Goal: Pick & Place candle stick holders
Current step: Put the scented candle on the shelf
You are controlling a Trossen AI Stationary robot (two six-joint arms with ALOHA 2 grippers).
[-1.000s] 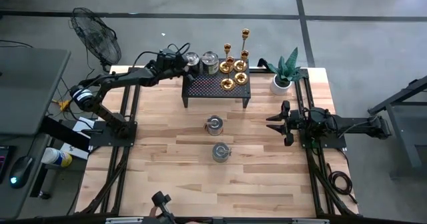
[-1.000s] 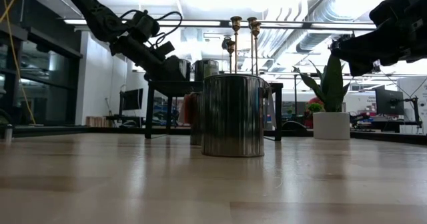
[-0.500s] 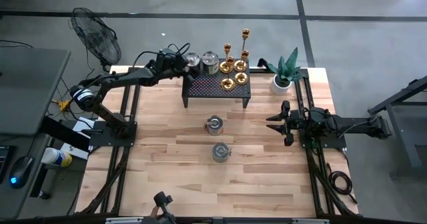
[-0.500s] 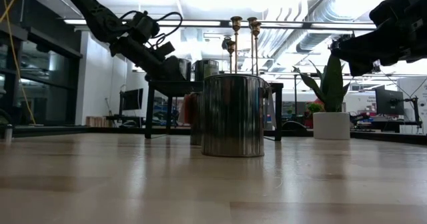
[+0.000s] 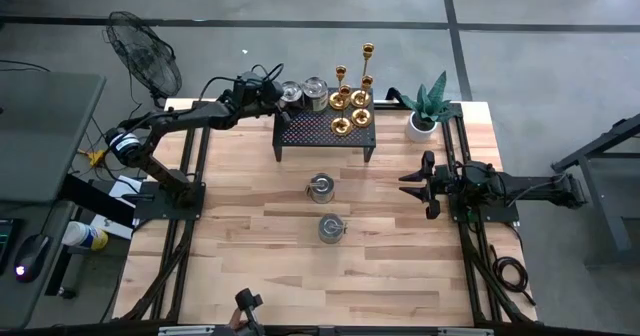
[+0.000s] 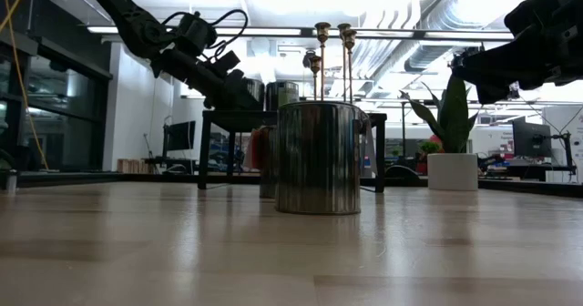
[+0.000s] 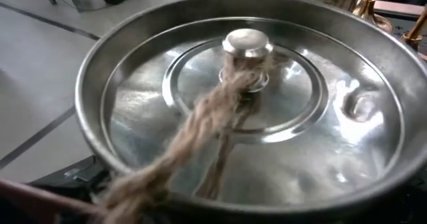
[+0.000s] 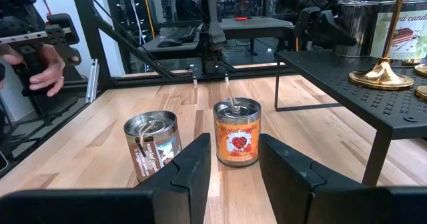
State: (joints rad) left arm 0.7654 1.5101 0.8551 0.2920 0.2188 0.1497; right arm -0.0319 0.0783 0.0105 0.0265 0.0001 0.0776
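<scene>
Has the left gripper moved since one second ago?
Yes. The left gripper has shifted slightly along the black rack's back edge toward the silver tins.

The left arm stretches across the desk's far-left corner, its left hand point(image 5: 272, 92) held high near the far edge. The right arm is held up along the right edge, its right hand point(image 5: 412, 183) pointing inward with fingers point(image 8: 193, 164) spread apart.

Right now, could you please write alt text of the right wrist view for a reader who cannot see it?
Two candle tins stand on the wooden table beyond the right gripper, its fingers open. A black perforated shelf carries a gold candlestick base; a person's hand shows behind.
</scene>
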